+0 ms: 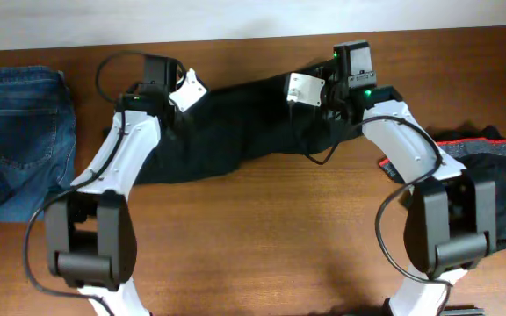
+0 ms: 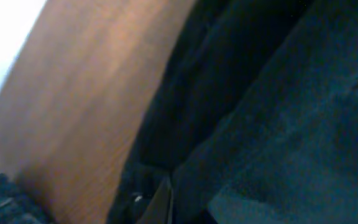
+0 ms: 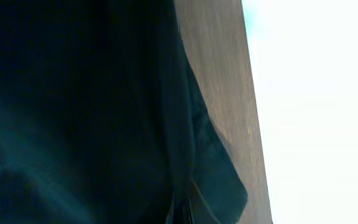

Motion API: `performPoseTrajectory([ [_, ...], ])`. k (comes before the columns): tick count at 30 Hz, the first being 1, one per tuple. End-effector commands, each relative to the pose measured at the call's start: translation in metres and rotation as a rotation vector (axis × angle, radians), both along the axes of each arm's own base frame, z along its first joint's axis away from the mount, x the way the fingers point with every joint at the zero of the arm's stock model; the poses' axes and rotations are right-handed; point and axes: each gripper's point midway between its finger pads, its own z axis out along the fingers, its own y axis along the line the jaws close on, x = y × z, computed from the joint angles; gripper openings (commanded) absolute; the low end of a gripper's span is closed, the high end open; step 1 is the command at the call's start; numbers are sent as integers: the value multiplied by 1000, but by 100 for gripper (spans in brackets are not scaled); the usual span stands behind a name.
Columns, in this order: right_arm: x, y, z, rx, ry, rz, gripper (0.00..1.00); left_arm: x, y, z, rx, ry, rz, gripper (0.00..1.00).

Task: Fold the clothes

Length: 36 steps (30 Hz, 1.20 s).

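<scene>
Two dark garments, on a brown wooden table (image 1: 262,246).

Item 1: black trousers (image 1: 235,132). Soft, plain, matt cloth with no visible pattern. They are spread crosswise over the far middle of the table. The cloth is rumpled, with an uneven near edge. The trousers are broadest toward the left end and narrower toward the right. Up close, the left wrist view shows a slightly fuzzy surface with long creases.

Item 2: second dark garment (image 1: 499,171). It is bunched in a heap at the right edge of the table, with red edging and a grey band showing. The right arm partly covers it. It lies apart from the trousers, and neither claw touches it.

Left claw (image 1: 179,95): raised above the table at the far left corner of the trousers, jaws closed. In the left wrist view, black cloth fills most of the frame, and a fold runs down into the fingers at the bottom edge, so the cloth is pinched.

Right claw (image 1: 313,95): raised above the table at the far edge of the trousers toward their right end, jaws closed. The right wrist view shows the cloth gathered into a ridge at the fingers, so it is gripped there too.

Also present: blue jeans (image 1: 20,140), folded flat at the left edge of the table with a stitched back pocket facing up, well clear of both claws.
</scene>
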Motion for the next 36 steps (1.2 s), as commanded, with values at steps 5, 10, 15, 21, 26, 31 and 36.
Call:
performPoseTrajectory([
  [5, 28, 2, -30, 16, -34, -2, 4, 30, 4, -30, 21, -47, 13, 0],
  [10, 57, 5, -27, 160, -108, -122, 45, 55, 2, -33, 16, -146, 23, 100],
  [15, 85, -8, 5, 404, -182, -320, 99, 71, 6, -23, -29, -228, 97, 100],
  [21, 101, -18, 49, 610, -191, -495, 100, 76, 24, 0, -20, -282, 228, 100],
  [26, 100, -19, 96, 737, -125, -598, 99, 78, 33, 45, -99, -322, 375, 100],
  [31, 67, -24, 109, 702, 135, -695, 99, 59, 23, 73, -361, -206, 558, 100],
  [36, 30, -27, 119, 706, 348, -714, 99, 24, -13, 69, -513, 40, 493, 100],
])
